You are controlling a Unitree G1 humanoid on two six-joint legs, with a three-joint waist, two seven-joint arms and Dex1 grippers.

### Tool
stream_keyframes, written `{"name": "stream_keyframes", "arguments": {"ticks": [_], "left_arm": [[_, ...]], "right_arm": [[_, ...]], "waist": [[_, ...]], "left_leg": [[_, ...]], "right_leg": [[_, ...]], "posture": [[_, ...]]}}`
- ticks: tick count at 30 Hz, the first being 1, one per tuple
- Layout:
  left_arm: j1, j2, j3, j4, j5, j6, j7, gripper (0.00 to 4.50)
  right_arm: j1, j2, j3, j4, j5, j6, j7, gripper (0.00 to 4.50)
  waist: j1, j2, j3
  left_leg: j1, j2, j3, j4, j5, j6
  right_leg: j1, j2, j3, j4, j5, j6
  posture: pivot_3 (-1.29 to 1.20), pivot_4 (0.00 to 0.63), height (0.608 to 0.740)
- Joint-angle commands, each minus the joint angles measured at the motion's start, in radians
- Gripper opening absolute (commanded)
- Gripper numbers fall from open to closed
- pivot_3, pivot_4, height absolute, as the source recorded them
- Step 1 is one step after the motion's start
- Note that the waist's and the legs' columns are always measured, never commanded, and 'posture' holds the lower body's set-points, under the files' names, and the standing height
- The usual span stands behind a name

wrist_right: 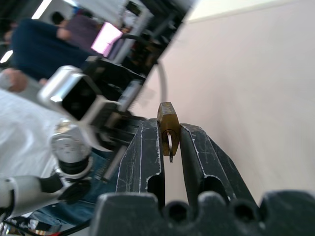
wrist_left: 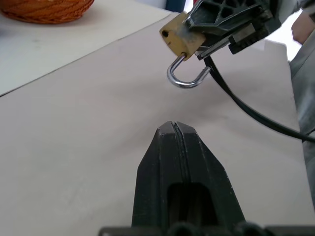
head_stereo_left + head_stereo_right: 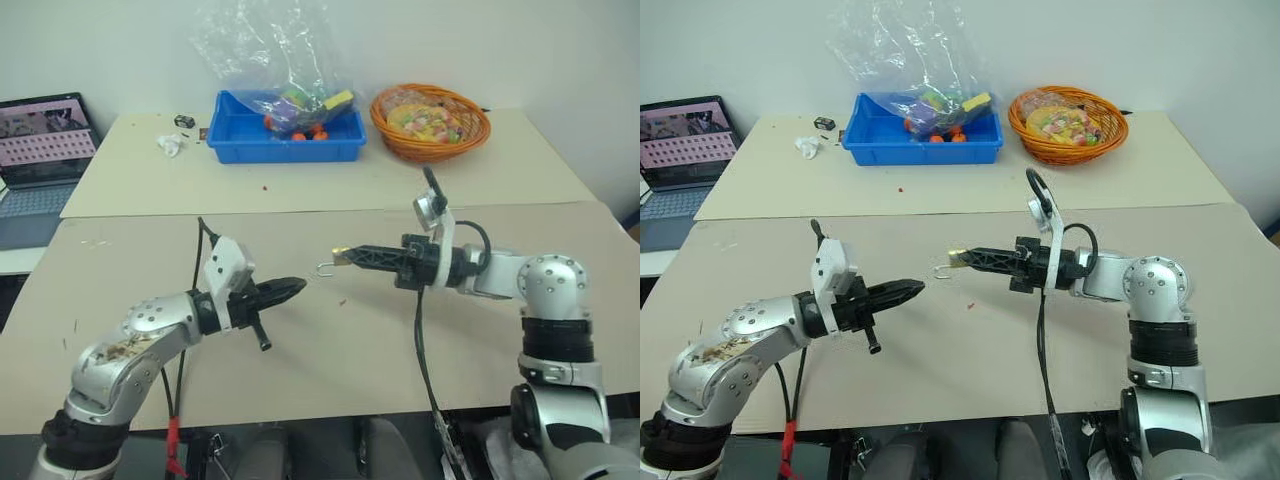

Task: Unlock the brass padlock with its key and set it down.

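One small brass padlock, pinched by its body in the right gripper above the table, shackle hanging open. Left gripper clenched, empty as far as visible. Probably light, hard, slippery metal; best held across flat sides.

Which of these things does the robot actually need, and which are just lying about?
Needed:
- brass padlock, pinched in the right claw, shackle hanging
- left claw, shut, tips facing the padlock

Lying about:
- blue bin with a plastic bag
- orange basket
- laptop
- crumpled paper
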Motion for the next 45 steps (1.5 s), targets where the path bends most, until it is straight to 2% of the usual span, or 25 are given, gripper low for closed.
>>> {"name": "stream_keyframes", "arguments": {"ticks": [1, 4, 9, 14, 19, 22, 27, 29, 31, 37, 38, 45], "left_arm": [[0.013, 0.039, 0.009, -0.046, 0.074, -0.11, -0.056, 0.01], [0.008, 0.039, 0.016, -0.057, 0.073, -0.119, -0.067, 0.01], [0.003, 0.032, -0.001, -0.104, 0.064, -0.111, -0.074, 0.01], [0.042, 0.047, -0.015, -0.115, 0.08, -0.117, -0.106, 0.01], [0.104, 0.084, -0.07, -0.029, 0.209, -0.199, -0.143, 0.01], [0.111, 0.062, -0.108, 0.072, 0.291, -0.305, -0.156, 0.01], [0.071, 0.007, -0.155, 0.148, 0.341, -0.394, -0.174, 0.01], [0.051, -0.015, -0.168, 0.146, 0.339, -0.39, -0.174, 0.0], [0.039, -0.03, -0.173, 0.145, 0.335, -0.381, -0.174, 0.0], [0.015, -0.05, -0.182, 0.155, 0.349, -0.374, -0.177, 0.0], [0.013, -0.051, -0.182, 0.156, 0.35, -0.375, -0.177, 0.0], [-0.002, -0.059, -0.179, 0.166, 0.352, -0.369, -0.17, 0.0]], "right_arm": [[-0.015, -0.039, 0.046, 0.057, -0.062, 0.081, -0.013, 0.14], [-0.006, -0.056, 0.101, 0.08, -0.126, 0.101, -0.006, 0.14], [-0.014, -0.019, 0.134, 0.16, -0.234, 0.092, -0.032, 0.14], [-0.014, 0.032, 0.11, 0.19, -0.284, 0.086, -0.04, 0.14], [-0.003, 0.056, 0.086, 0.195, -0.316, 0.091, -0.027, 0.14], [-0.003, 0.067, 0.067, 0.2, -0.325, 0.1, -0.023, 0.14], [0.0, 0.063, 0.056, 0.206, -0.351, 0.103, -0.016, 0.14], [0.002, 0.054, 0.05, 0.204, -0.36, 0.105, -0.015, 1.14], [0.001, 0.053, 0.041, 0.206, -0.368, 0.108, -0.015, 1.66], [0.011, 0.015, 0.047, 0.184, -0.402, 0.072, 0.005, 3.8], [0.018, 0.002, 0.047, 0.178, -0.405, 0.062, 0.017, 3.99], [0.098, -0.166, 0.125, 0.107, -0.501, -0.122, 0.083, 3.99]], "waist": [[0.0, 0.0, 0.0], [0.001, 0.0, 0.0], [0.001, 0.0, 0.0], [-0.007, 0.0, 0.0], [-0.009, 0.0, 0.0], [-0.006, 0.0, 0.0], [-0.004, 0.0, 0.0], [-0.003, 0.0, 0.0], [-0.001, 0.0, 0.0], [0.002, 0.0, -0.001], [0.002, 0.0, -0.002], [0.019, 0.0, -0.002]], "left_leg": [[0.0, 0.0, 0.0, 0.0, 0.0, 0.0], [0.0, 0.0, 0.0, 0.0, 0.0, 0.0], [0.0, 0.0, 0.0, 0.0, 0.0, 0.0], [0.001, 0.001, 0.001, 0.0, 0.0, 0.0], [0.002, 0.0, 0.001, 0.0, 0.0, 0.001], [0.002, 0.0, 0.001, 0.0, 0.0, 0.001], [0.002, 0.001, 0.001, 0.0, 0.0, 0.001], [0.001, 0.001, 0.001, 0.0, 0.0, 0.001], [0.001, 0.001, 0.001, 0.0, 0.0, 0.001], [0.002, 0.001, 0.001, 0.0, -0.001, 0.001], [0.003, 0.001, 0.001, 0.0, -0.001, 0.001], [0.007, 0.0, 0.001, 0.003, -0.001, 0.002]], "right_leg": [[0.0, 0.0, 0.0, 0.0, 0.0, 0.0], [0.0, 0.0, 0.0, -0.001, 0.0, 0.0], [0.0, 0.0, 0.0, -0.001, 0.0, 0.0], [0.001, 0.001, 0.001, 0.0, 0.0, 0.0], [0.002, 0.002, 0.001, 0.0, 0.0, 0.0], [0.002, 0.002, 0.001, 0.0, 0.0, 0.0], [0.001, 0.001, 0.001, 0.0, 0.0, 0.0], [0.001, 0.0, 0.001, 0.0, 0.0, 0.0], [0.001, 0.0, 0.001, 0.0, 0.0, 0.0], [0.003, -0.001, 0.001, 0.0, 0.0, 0.0], [0.003, -0.001, 0.001, 0.0, 0.0, 0.0], [0.011, -0.003, 0.0, -0.003, -0.001, 0.002]], "posture": [[0.0, 0.15, 0.728], [0.0, 0.15, 0.728], [0.0, 0.15, 0.728], [0.0, 0.15, 0.728], [0.0, 0.15, 0.728], [0.0, 0.15, 0.728], [0.0, 0.15, 0.728], [0.0, 0.15, 0.728], [0.0, 0.15, 0.728], [0.0, 0.15, 0.728], [0.0, 0.15, 0.728], [0.0, 0.15, 0.728]]}}
